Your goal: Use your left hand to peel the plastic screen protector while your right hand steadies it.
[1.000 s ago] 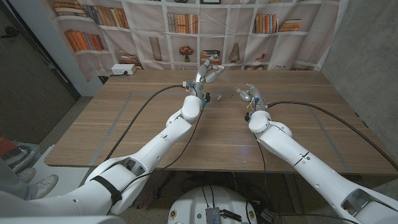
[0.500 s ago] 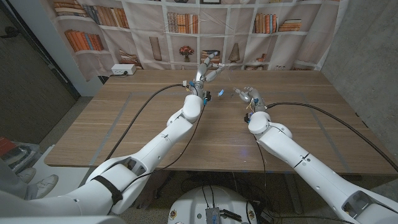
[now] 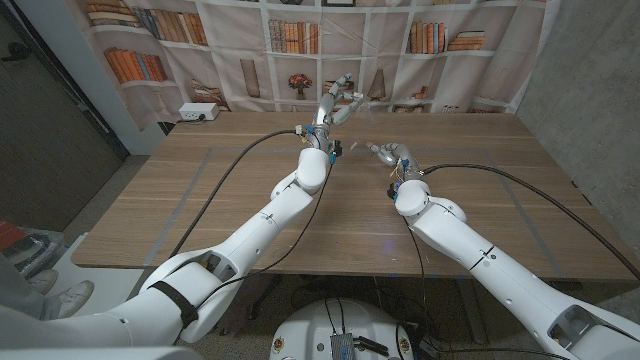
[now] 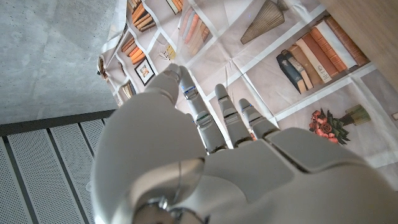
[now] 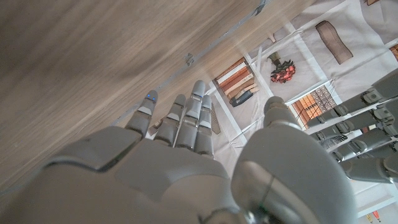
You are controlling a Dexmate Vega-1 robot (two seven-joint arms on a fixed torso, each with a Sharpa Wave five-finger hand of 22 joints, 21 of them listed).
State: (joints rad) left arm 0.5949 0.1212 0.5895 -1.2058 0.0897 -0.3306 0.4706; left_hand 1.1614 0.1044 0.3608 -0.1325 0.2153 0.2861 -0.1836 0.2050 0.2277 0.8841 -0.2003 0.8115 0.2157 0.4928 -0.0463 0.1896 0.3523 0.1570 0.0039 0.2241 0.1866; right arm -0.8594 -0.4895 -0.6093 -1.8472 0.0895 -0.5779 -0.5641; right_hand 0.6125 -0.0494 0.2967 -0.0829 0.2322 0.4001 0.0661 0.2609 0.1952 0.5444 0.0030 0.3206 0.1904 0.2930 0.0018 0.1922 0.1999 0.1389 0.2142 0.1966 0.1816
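The peel itself is judged to be in hand: the faint clear screen protector [image 3: 366, 124] is seen stretched above the wooden table [image 3: 230, 200] between the raised left hand [image 3: 336, 104] and the lower right hand [image 3: 393, 154], whose grips cannot be told, so a steady outward pull is called for next.

Head camera overlooks table [image 3: 250, 190]; wrist cameras face backdrop [image 4: 298, 56].

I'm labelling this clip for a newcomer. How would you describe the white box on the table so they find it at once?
Start at the wooden table and follow it to its far left corner, against the bookshelf-print backdrop. The white box sits there, well left of the raised left hand. It is small, rectangular and the sole white item at that edge.
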